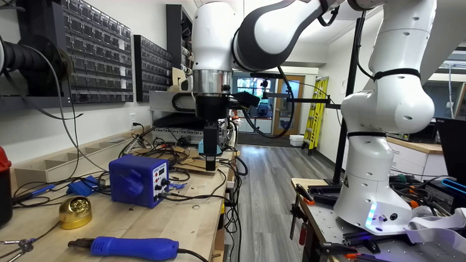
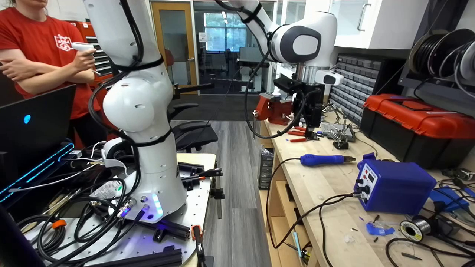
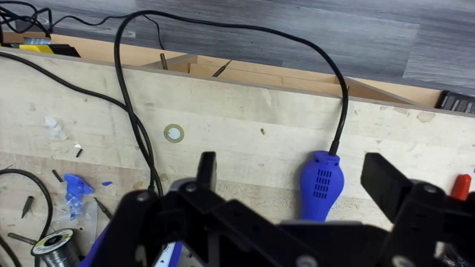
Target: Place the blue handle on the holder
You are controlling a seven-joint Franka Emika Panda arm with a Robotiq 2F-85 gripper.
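The blue handle (image 1: 134, 248) lies flat on the wooden bench in both exterior views (image 2: 322, 160), with a black cable from its rear end. The holder (image 1: 136, 178), a dark-blue box with a white front panel and a blue cradle on its side, stands on the bench (image 2: 397, 187). My gripper (image 1: 210, 164) points down above the bench, also in an exterior view (image 2: 311, 132). In the wrist view my gripper (image 3: 290, 163) is open and empty. The handle (image 3: 321, 187) shows between the fingers, its front part hidden. The holder (image 3: 177, 254) is mostly hidden there.
A gold tip cleaner (image 1: 75, 213) stands near the holder. A red vise (image 2: 272, 109), red pliers (image 2: 298, 139) and a red-black toolbox (image 2: 419, 118) are on the bench. A solder spool (image 3: 55, 246) and loose cables lie around. The handle's cable (image 3: 237, 26) loops past the bench edge.
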